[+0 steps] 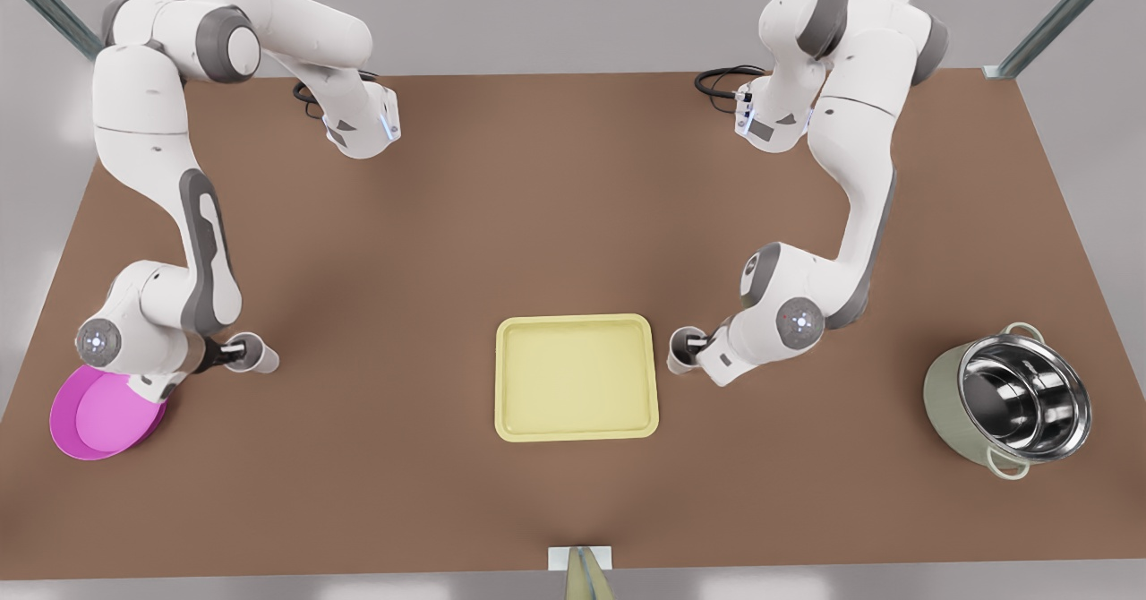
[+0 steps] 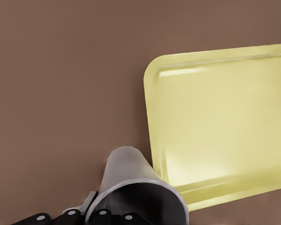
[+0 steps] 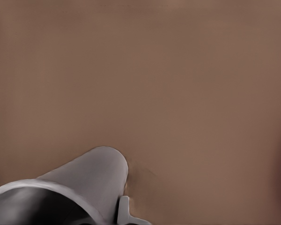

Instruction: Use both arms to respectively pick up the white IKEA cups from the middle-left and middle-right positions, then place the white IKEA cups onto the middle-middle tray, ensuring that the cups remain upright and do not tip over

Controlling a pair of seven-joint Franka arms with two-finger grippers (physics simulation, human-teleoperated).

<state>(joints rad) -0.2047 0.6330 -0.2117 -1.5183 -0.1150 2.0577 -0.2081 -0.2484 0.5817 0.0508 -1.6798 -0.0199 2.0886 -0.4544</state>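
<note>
Your left hand [image 1: 697,344] is clenched on the rim of its white cup [image 1: 682,351]. In the left wrist view the black fingers [image 2: 99,216] sit at the cup's [image 2: 131,174] mouth, apparently pinching one wall. That is a thin, one-sided hold. If the hand swings fast, the cup can pivot in the pinch and come down tilted. The tray [image 1: 501,376] lies just beside this cup, on the side away from the wrist. Its raised rim [image 2: 154,117] is the nearest hazard. If you carry the cup across too low, its base can catch that rim and tip. I cannot tell whether the cup is clear of the table [image 1: 573,206] yet.

Your right hand [image 1: 231,350] is likewise closed on its own cup [image 1: 260,355]. One finger [image 3: 123,212] shows against the outside wall of the cup [image 3: 91,176]. This cup is well apart from the tray, so it has the longer carry and more chance to slip in the grip. The pink dish [image 1: 81,430] sits close behind that hand's wrist, partly under the arm. A backward or downward move could knock it.

Both hands head for the same tray. If they arrive together, a hand or cup could bump the other and topple one. The steel pot [image 1: 1012,403] stands well away behind the left arm and looks like no threat.
</note>
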